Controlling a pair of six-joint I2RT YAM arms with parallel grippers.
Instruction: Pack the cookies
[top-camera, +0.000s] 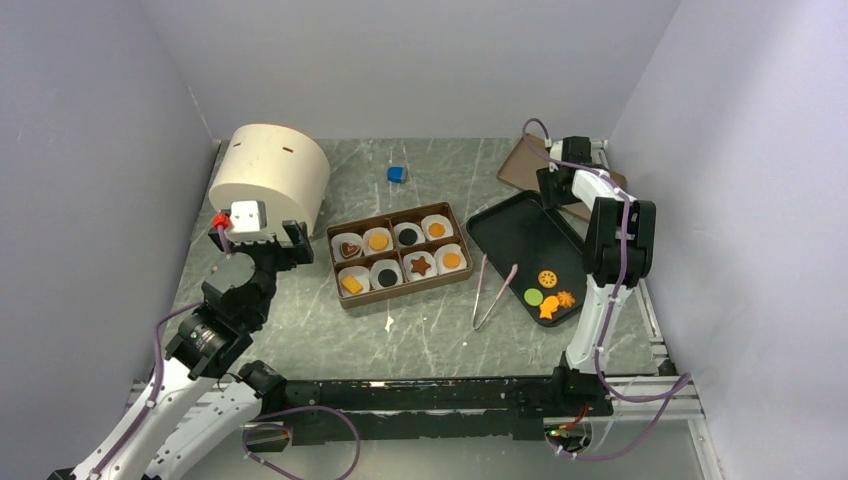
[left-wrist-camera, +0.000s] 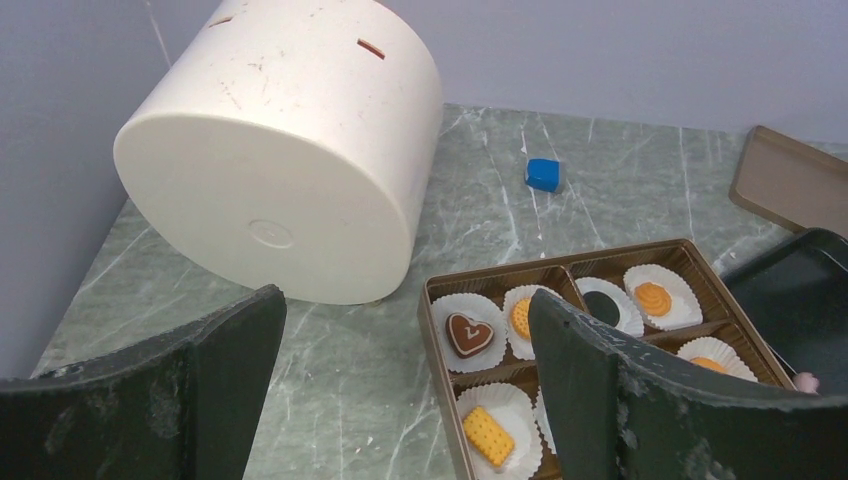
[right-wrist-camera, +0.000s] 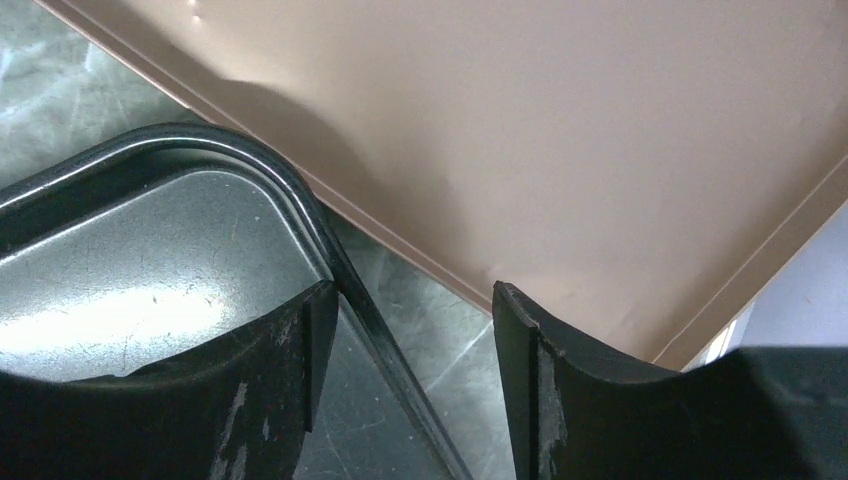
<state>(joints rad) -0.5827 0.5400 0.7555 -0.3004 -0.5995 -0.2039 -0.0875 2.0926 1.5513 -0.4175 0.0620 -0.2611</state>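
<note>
A brown box (top-camera: 338, 268) holds eight white paper cups, each with a cookie: heart (top-camera: 349, 249), orange rounds (top-camera: 378, 241), black rounds (top-camera: 408, 237), star (top-camera: 421, 266), orange square (top-camera: 352, 284). Several more cookies lie on the black tray (top-camera: 520, 235): an orange round (top-camera: 547, 278), a green round (top-camera: 534, 296), a fish (top-camera: 549, 311). My left gripper (top-camera: 258, 243) is open and empty, left of the box. Its wrist view (left-wrist-camera: 405, 380) shows the heart (left-wrist-camera: 468, 333) and the square (left-wrist-camera: 488, 435). My right gripper (top-camera: 560, 188) is open and empty, with its jaws either side of the tray's far rim (right-wrist-camera: 330, 240).
A large white cylinder (top-camera: 270, 175) lies on its side at the back left. A small blue cube (top-camera: 398, 174) sits behind the box. Pink tongs (top-camera: 493, 292) lie between box and tray. A tan lid (right-wrist-camera: 550, 130) lies behind the tray.
</note>
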